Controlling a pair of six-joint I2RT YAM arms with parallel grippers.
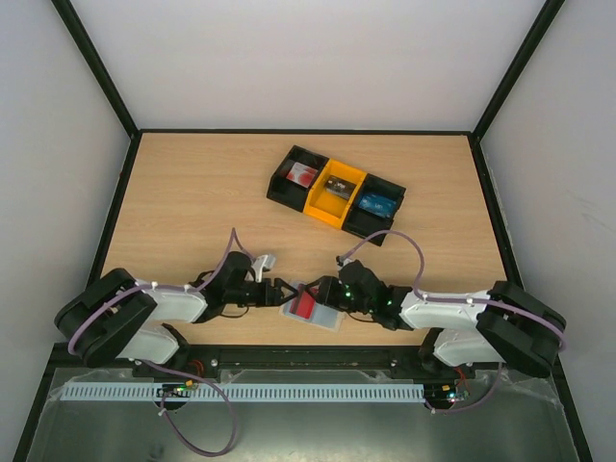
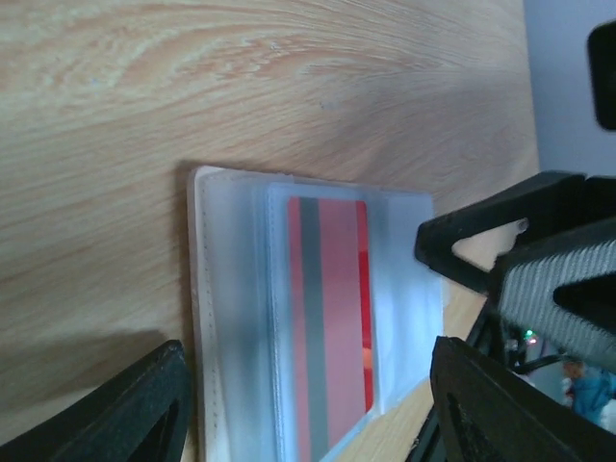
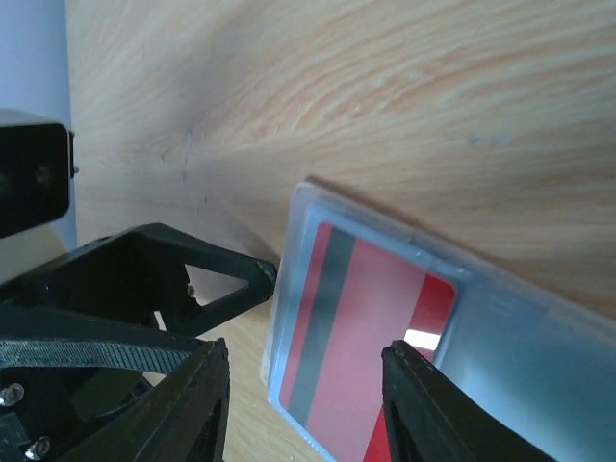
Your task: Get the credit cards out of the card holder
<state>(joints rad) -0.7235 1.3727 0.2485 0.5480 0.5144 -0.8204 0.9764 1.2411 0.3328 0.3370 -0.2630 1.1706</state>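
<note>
The card holder [image 1: 330, 320], a translucent pale sleeve, lies flat on the table near the front edge, between my two grippers. A red credit card [image 1: 304, 307] with a dark stripe shows through it. In the left wrist view, my left gripper [image 2: 308, 345] is open, its fingers either side of the holder [image 2: 231, 289] and card [image 2: 332, 308]. In the right wrist view, my right gripper [image 3: 306, 345] is open over the card [image 3: 371, 327] and holder [image 3: 520, 327]. In the top view, the left gripper [image 1: 286, 292] and right gripper [image 1: 320, 292] face each other tip to tip at the holder.
A black-and-yellow three-compartment tray [image 1: 383, 226] stands at the back centre with small items in its compartments. The table's front edge runs just in front of the holder. Black frame posts and white walls enclose the table.
</note>
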